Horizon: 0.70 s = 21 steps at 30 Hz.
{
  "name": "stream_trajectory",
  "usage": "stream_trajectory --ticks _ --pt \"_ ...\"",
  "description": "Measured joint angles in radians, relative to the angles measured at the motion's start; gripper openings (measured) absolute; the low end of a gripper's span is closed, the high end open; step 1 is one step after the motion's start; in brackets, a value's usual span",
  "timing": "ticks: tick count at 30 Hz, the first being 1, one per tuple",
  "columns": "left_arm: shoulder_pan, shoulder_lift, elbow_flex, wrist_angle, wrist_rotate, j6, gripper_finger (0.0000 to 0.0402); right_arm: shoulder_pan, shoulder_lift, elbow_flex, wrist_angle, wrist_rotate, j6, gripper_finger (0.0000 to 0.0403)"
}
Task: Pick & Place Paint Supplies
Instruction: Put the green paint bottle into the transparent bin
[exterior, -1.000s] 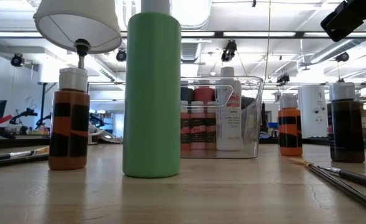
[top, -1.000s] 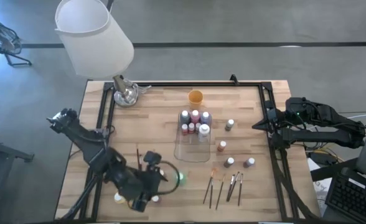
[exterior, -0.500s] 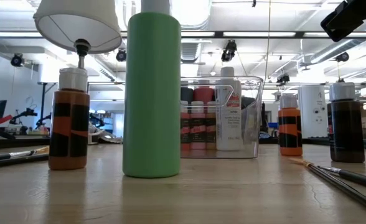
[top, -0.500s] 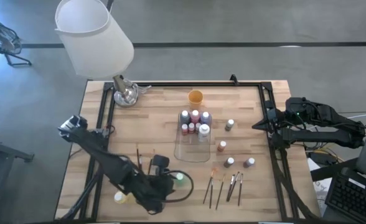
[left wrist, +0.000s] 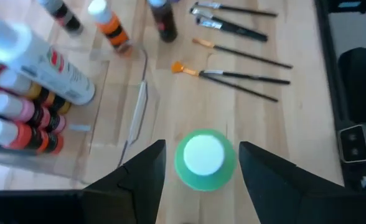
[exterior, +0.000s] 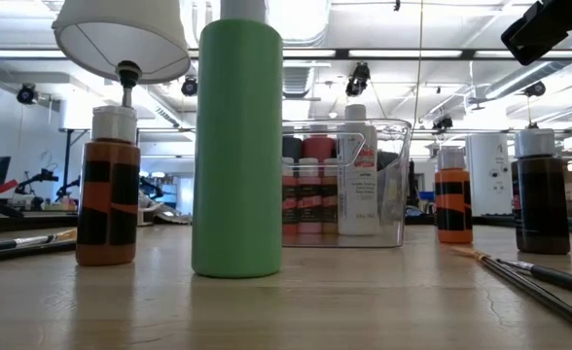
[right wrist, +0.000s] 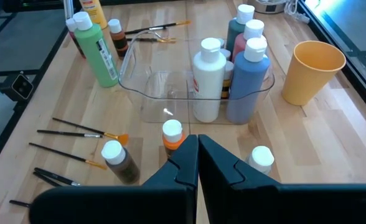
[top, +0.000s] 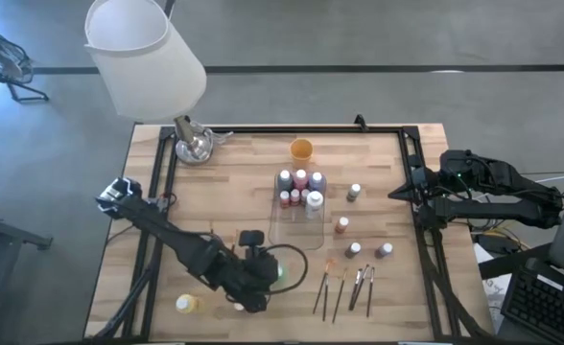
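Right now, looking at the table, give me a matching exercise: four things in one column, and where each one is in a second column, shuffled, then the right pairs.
Things:
1. green bottle
2. orange cup
3. tall white bottle
4. right gripper

Places:
A. inside the clear tray
B. at the table's right edge, shut
C. below the open fingers of the left gripper
D. on the table just beyond the tray's far end

Pairs: 1-C, 2-D, 3-A, 4-B
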<state>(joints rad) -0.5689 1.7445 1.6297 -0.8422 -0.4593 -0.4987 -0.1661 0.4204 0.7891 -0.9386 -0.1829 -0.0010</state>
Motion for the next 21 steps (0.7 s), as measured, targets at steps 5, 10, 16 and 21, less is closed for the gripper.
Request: stream_trajectory --ticks 5,10,16,21 --pt "0.026 0.001 -0.031 0.002 0.032 -0.042 0.024 0.0 0.0 0.0 0.0 0.0 0.0 0.0008" --pt "0.033 0.001 -0.053 0.005 0.043 -0.046 0.0262 0.0 0.0 0.0 0.0 0.0 0.0 0.0008" --pt "0.033 -0.004 -0.095 0.065 0.05 -0.054 0.0259 0.0 0.0 0.0 0.0 0.0 0.0 0.0008" --pt "0.033 -0.004 -0.097 0.084 0.073 -0.053 0.0257 0.0 0.0 0.0 0.0 0.0 0.0 0.0008"
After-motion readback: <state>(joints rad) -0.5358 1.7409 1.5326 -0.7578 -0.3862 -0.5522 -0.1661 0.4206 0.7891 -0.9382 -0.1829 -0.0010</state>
